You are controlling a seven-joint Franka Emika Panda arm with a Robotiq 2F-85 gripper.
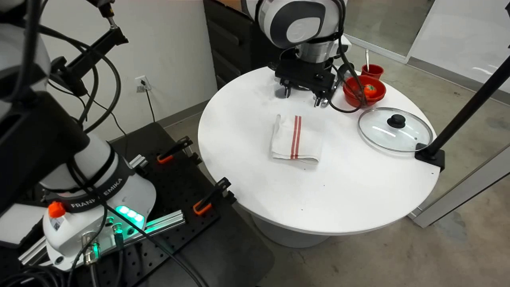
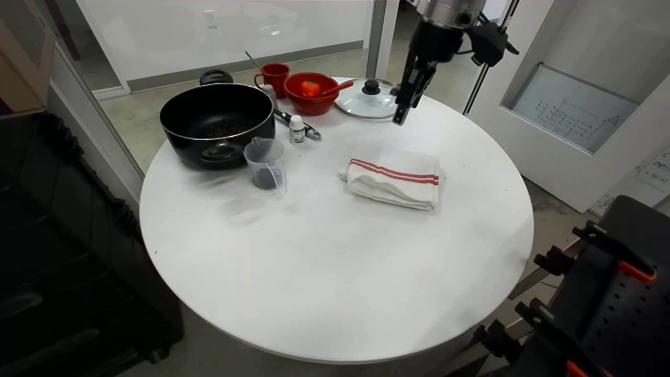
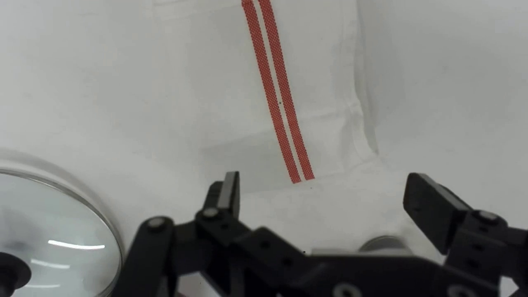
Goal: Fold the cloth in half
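Plainly, the claw [image 3: 324, 188] gapes wide; room separates the edge of the cloth [image 1: 287, 139] from the lid [image 1: 396, 135].

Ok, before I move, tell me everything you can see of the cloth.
The cloth is white fabric with two parallel red stripes on its visible face. It lies on the white table, near the middle, folded, with stacked layers showing along one edge and slight wrinkles; part of its outline is hard to make out. Only the table visibly touches it; the open hand is clear of it.
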